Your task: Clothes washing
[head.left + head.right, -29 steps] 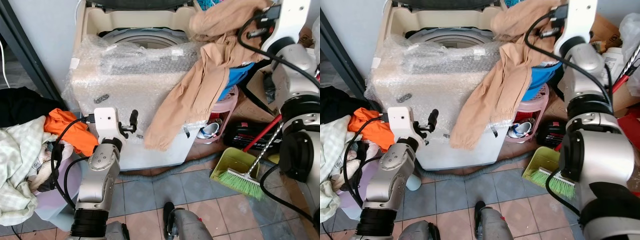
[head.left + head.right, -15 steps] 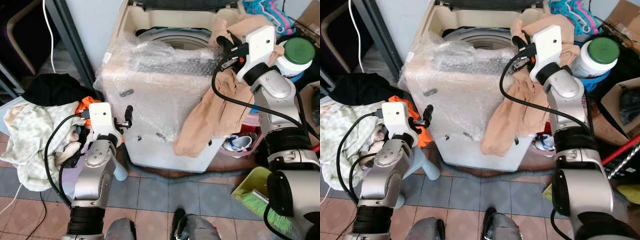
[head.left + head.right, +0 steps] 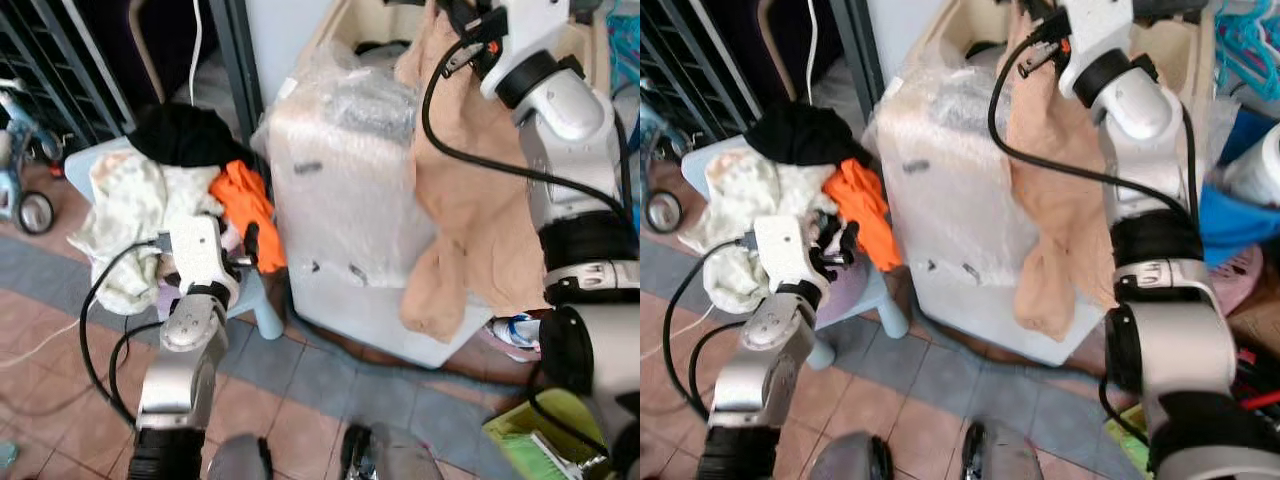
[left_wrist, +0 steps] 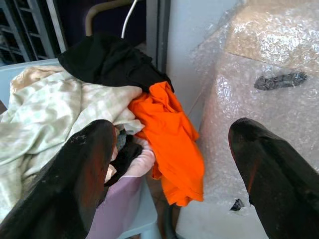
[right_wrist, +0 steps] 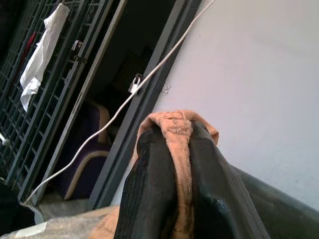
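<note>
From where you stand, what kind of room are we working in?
Probably a home laundry or utility corner: a top-loading washing machine wrapped in bubble wrap, a pile of clothes heaped beside it, and a tiled floor.

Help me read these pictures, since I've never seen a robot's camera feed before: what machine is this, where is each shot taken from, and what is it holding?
This is a humanoid robot with two silver arms, each ending in a two-fingered black pincer. The two wide pictures come from cameras on its head, looking down at a washing machine wrapped in bubble wrap. The two close pictures come from cameras on its wrists, looking along the fingers.

The right pincer, raised above the washer, is shut on a tan garment that hangs down the washer's front. The left pincer is open and holds nothing; it points toward a laundry pile beside the washer: pale checked cloth, a black garment and an orange garment.
</note>
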`<state>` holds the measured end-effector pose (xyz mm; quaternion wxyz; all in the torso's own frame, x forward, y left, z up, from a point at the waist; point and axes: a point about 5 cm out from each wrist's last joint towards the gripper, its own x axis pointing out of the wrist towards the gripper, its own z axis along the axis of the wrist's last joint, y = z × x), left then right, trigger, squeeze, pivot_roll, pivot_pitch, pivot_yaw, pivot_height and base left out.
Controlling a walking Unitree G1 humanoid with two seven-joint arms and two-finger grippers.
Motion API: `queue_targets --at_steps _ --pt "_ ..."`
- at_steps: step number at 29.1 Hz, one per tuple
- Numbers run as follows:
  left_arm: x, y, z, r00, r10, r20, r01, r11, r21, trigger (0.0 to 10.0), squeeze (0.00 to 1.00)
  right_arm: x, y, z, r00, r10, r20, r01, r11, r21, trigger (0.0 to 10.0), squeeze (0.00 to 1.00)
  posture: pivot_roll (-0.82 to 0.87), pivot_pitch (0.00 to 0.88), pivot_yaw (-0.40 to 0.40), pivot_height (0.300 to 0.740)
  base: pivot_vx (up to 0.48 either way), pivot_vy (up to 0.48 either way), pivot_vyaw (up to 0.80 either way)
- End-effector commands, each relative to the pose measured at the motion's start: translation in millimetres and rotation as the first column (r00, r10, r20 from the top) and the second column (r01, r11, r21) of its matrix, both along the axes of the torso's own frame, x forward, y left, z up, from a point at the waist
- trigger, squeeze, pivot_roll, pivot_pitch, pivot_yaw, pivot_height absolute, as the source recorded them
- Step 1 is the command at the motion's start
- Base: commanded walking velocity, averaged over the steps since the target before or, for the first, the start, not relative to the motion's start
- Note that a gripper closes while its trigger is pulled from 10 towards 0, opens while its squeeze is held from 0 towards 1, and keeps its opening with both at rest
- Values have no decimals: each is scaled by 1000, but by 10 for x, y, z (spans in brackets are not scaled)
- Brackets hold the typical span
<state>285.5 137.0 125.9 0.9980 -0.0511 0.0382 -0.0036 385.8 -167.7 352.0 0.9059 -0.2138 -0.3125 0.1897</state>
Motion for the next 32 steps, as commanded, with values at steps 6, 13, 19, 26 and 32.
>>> queue_targets --at_steps 6,13,19,26,32 --pt "11 -7 -8 1000 -2 -5 2 1000 2 10000 0 3 -92 412 993 -77 94 75 997 20 10000 0 -5 107 16 740 387 134 578" --pt "-20 -50 -54 999 -14 -31 13 1000 -9 10000 0 69 -173 556 977 -195 83 187 978 93 10000 0 -3 102 12 740 383 288 63" --pt "-16 -55 -77 999 -14 -40 14 1000 2 10000 0 147 -478 567 900 -433 -50 431 867 249 10000 0 -1 97 7 740 172 155 0" --pt "-21 -73 -99 999 -12 -49 12 1000 -3 10000 0 145 -837 467 778 -597 -195 627 721 296 10000 0 -1 93 -8 740 0 0 0" --pt "-43 -110 -130 998 -18 -60 18 1000 -6 10000 0 292 -747 -517 767 -491 -412 500 861 -95 10000 1000 -9 97 -11 740 0 0 0"
